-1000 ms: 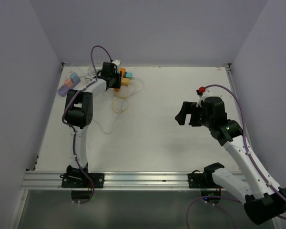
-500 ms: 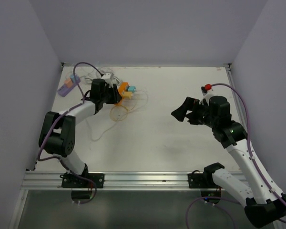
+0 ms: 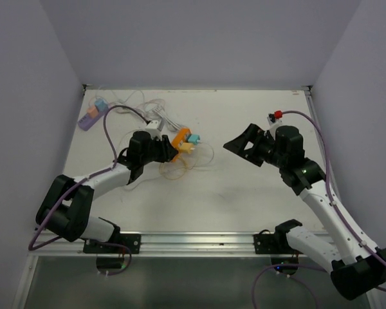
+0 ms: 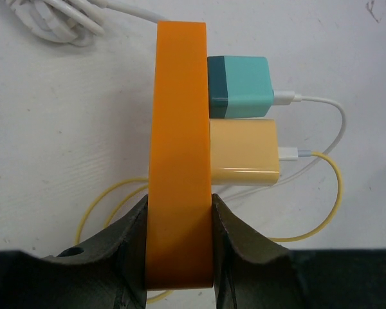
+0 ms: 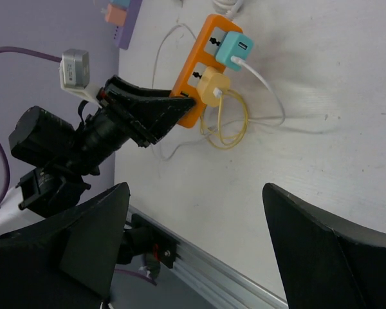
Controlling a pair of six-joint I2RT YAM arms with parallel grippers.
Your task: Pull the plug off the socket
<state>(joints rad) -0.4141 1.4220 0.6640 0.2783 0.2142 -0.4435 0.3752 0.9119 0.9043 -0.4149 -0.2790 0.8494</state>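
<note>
An orange socket strip [image 3: 181, 137] is held above the white table left of centre, with a teal plug [image 3: 194, 138] and a yellow plug [image 3: 186, 148] seated side by side in it. My left gripper [image 3: 166, 150] is shut on the strip's near end. In the left wrist view the fingers [image 4: 132, 235] clamp the socket strip [image 4: 179, 148]; the teal plug [image 4: 239, 87] and yellow plug [image 4: 243, 152] stick out to the right. My right gripper [image 3: 235, 143] hangs open to the right of the plugs, apart from them. The right wrist view shows the strip [image 5: 202, 61] and both plugs [image 5: 233, 50] beyond its own gripper [image 5: 196, 193].
A yellow cable [image 3: 177, 168] loops beside the strip, and a white cable bundle [image 3: 151, 106] trails behind it. A purple power strip [image 3: 92, 114] with plugs lies at the back left corner. An aluminium rail [image 3: 193, 243] runs along the near edge. Walls close in three sides.
My left arm has drawn the orange strip and its plugs from the back left toward the table's middle. My right gripper has moved left toward them.
</note>
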